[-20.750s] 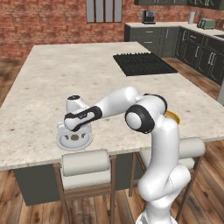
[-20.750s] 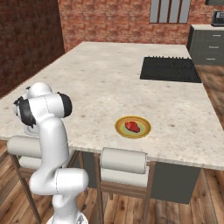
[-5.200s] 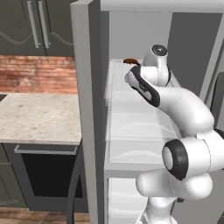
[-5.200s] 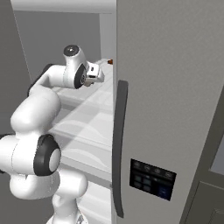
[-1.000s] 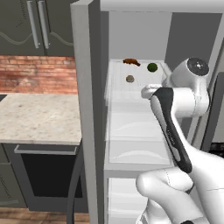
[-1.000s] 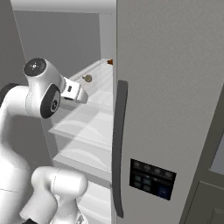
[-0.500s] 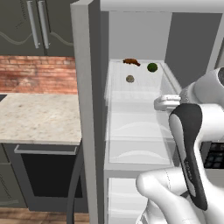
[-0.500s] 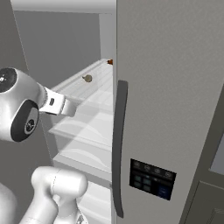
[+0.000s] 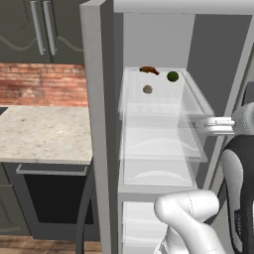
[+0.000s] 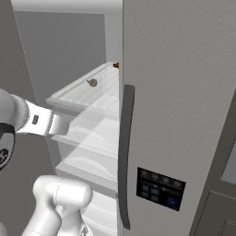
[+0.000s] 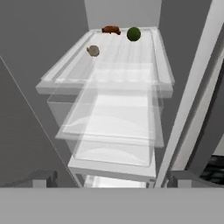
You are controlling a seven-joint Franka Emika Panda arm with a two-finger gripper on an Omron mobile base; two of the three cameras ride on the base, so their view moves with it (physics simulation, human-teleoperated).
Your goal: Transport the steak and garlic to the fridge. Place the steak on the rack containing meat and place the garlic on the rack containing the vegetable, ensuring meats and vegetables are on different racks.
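the fridge (image 9: pixel 101 124) stands open, its grey door (image 10: pixel 179 92) with a long dark handle (image 10: pixel 124 156) and black dispenser panel (image 10: pixel 161 188) in the right base view. white inner shelves (image 11: pixel 113 122) are stacked inside, the top rack (image 9: pixel 191 96) uppermost. left of the fridge a speckled countertop (image 9: pixel 42 131) runs below a brick wall (image 9: pixel 39 84), with a dark oven (image 9: pixel 54 203) under it.

the arm (image 9: pixel 218 126) reaches in front of the shelves from the right in the left base view. the jaws (image 11: pixel 111 177) are wide open and hold nothing; both tips sit at the lower corners of the hand view, outside the fridge and well apart from the items.

all three small items lie on the top rack. the green vegetable (image 11: pixel 134 33) is at the back right. a brown-red piece (image 11: pixel 111 29), which may be the steak, lies just beside it at the back. the garlic (image 11: pixel 92 50) sits nearer the front, to the left, apart from both, on the same rack as the vegetable.
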